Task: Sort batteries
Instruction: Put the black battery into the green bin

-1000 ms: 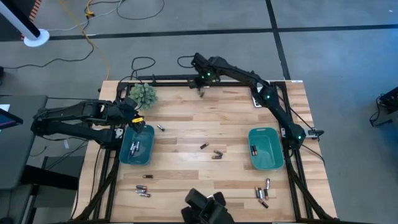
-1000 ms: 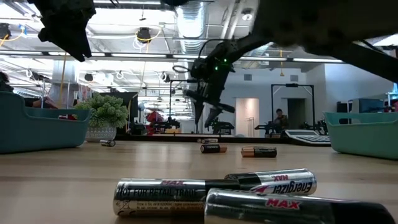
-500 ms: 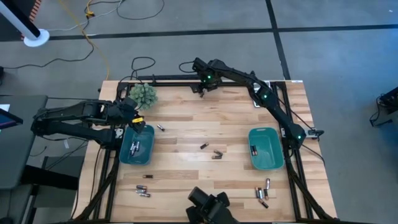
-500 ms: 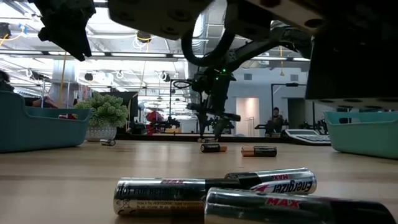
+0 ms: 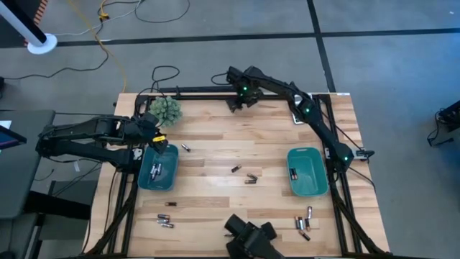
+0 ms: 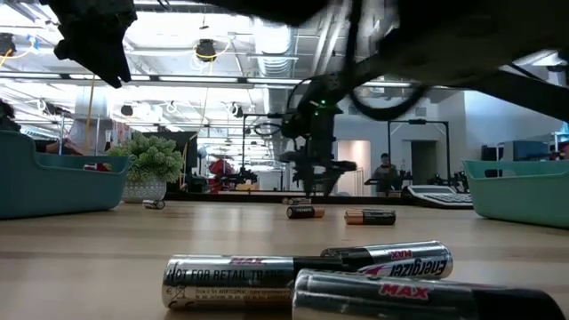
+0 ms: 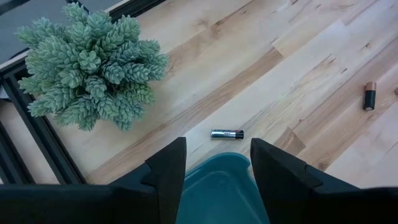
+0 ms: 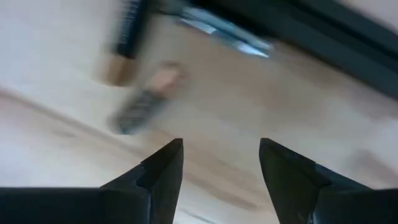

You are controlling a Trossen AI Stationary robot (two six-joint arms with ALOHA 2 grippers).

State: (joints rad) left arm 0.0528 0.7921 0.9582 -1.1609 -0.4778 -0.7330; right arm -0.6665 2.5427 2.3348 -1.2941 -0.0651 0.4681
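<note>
batteries (image 6: 302, 276) lie at the table's near edge, more mid-table and in both teal bins (image 5: 158, 169). the left gripper (image 7: 214, 171) hangs over the left bin's far rim, fingers apart, empty. the right gripper (image 5: 235, 104) reaches low to the far edge, jaws spread, holding nothing; the batteries beneath it are blurred.

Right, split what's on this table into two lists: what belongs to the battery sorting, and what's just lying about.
Belongs to the job:
- loose batteries mid-table, more near the front edge
- left teal bin, cells already in it
- right teal bin, one cell visible inside

Just lying about:
- small green plant at the back left
- calculator near the right bin
</note>
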